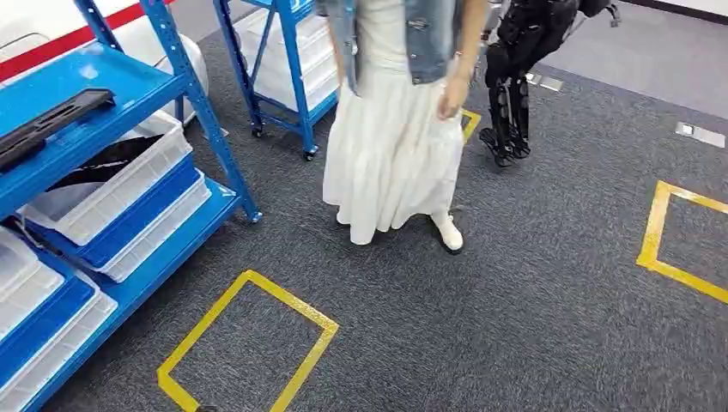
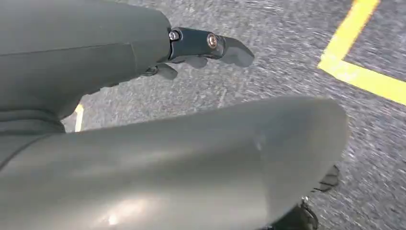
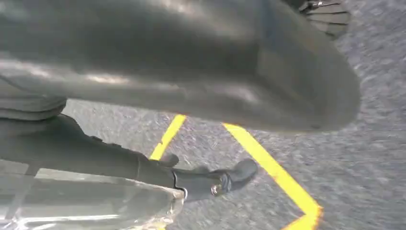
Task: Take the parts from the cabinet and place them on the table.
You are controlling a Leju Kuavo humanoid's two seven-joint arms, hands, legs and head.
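A clear, crinkled plastic bag (image 3: pixel 91 203) sits against the underside of the right hand (image 3: pixel 143 143) in the right wrist view, its glossy film pressed along the dark fingers (image 3: pixel 220 179), which reach out across its edge; the hand is open and not gripping this bag, and what is inside it cannot be made out. Below the bag lies grey carpet (image 3: pixel 373 191) crossed by yellow floor tape (image 3: pixel 268 163). The left hand (image 2: pixel 143 120) hangs over the same kind of carpet in the left wrist view, released, holding nothing, its dark fingers (image 2: pixel 210 45) stretched out and apart from the thick grey thumb. In the head view, the blue metal shelving cabinet (image 1: pixel 185 77) stands at the left, well apart from both hands, carrying white plastic bins (image 1: pixel 112 193) on its shelves and a flat black part (image 1: pixel 51 120) lying on the upper blue shelf. A second blue wheeled rack (image 1: pixel 292 86) with white bins stands farther back. A person in a white skirt and denim jacket (image 1: pixel 391 129) stands on the carpet between the racks and a dark legged robot (image 1: pixel 515 77) behind. Yellow tape squares (image 1: pixel 249 343) mark the floor nearby.
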